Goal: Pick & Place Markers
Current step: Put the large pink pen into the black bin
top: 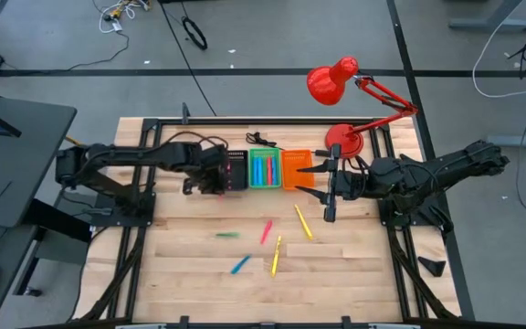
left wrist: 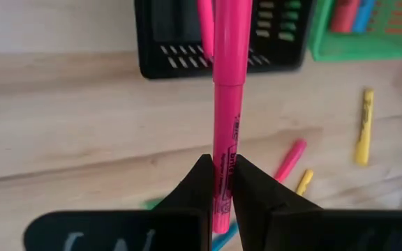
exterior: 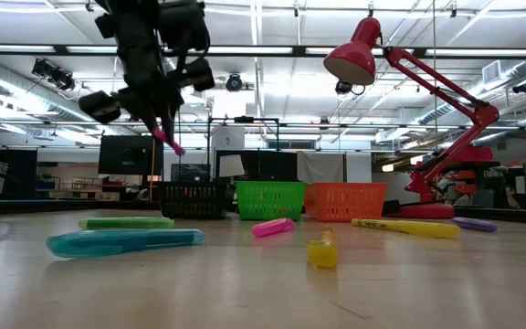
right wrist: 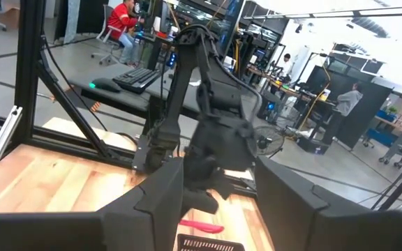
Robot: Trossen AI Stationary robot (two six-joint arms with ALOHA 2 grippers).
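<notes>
Two grippers work at twelve o'clock: left gripper (left wrist: 218,183) clamps a pink marker (left wrist: 226,104) over the black bin (top: 236,171); right gripper (top: 329,189) spread, empty. Green bin (top: 264,170) holds markers.

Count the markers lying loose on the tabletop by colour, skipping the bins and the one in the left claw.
Yellow markers: 2
Green marker: 1
Blue marker: 1
Loose pink marker: 1
Purple marker: 1
Total: 6
Left out: the held pink marker in the left claw.
</notes>
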